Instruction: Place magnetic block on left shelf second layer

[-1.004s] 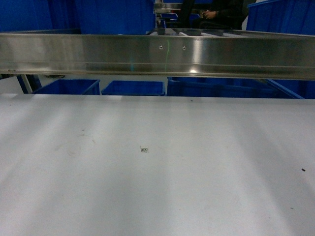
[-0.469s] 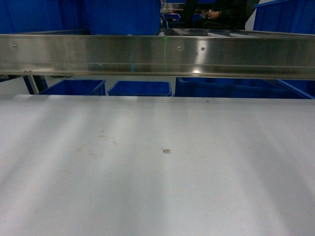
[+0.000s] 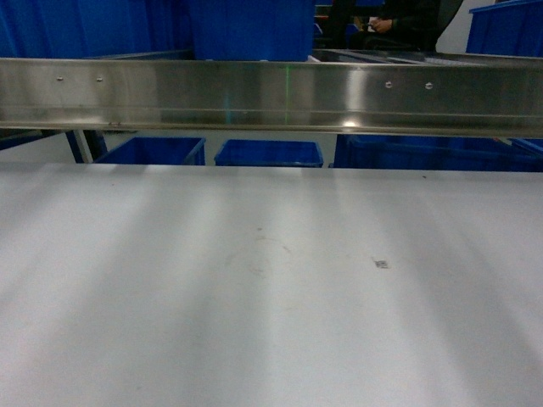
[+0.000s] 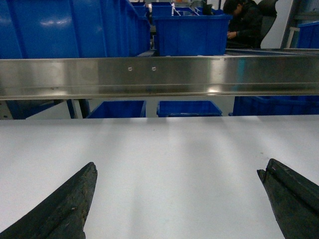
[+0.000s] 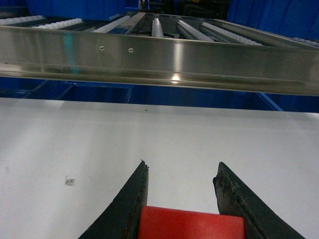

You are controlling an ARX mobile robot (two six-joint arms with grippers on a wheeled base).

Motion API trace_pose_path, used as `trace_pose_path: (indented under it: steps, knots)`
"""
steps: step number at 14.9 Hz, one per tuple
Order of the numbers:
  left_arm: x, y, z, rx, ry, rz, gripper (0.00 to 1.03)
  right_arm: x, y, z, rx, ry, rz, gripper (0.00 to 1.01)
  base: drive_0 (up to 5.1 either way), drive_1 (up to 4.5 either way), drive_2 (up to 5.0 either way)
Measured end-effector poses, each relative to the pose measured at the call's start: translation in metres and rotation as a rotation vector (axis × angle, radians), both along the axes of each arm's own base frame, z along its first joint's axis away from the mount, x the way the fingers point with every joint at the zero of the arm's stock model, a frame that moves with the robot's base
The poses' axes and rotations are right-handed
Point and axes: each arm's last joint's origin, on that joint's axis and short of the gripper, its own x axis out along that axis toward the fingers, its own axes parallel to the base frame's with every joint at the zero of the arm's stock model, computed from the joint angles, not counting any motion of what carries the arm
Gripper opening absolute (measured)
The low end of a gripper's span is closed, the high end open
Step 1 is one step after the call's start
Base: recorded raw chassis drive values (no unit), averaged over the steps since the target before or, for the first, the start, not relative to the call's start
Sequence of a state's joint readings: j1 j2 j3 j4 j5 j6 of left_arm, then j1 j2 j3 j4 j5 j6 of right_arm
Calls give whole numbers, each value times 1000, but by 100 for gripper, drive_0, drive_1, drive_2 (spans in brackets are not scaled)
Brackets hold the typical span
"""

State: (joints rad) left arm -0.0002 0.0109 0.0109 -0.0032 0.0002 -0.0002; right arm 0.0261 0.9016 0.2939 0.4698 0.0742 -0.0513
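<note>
You face a white worktop (image 3: 254, 322) bearing a small dark speck (image 3: 381, 264), a steel beam (image 3: 271, 93) running across above its far edge, blue totes (image 3: 269, 153) beyond, and a dark-clothed person (image 4: 244, 25) seated behind.

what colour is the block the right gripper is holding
Bright red. The magnetic block sits between the right gripper's fingers, seen best in the right wrist view.

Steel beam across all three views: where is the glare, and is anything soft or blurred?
Head view: bright hotspot on the steel beam, background soft. Left wrist: milder sheen, left gripper fingers blurry. Right wrist: small glint on the beam; right gripper and magnetic block soft.
</note>
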Motion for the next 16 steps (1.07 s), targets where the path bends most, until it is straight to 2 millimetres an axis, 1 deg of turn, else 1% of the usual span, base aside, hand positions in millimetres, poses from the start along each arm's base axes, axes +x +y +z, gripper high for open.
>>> trace_pose_path:
  steps: [16]
  knots:
    - [0, 0, 0, 0, 1, 1, 98, 0, 0, 0, 0, 1, 0, 34, -490, 244, 244]
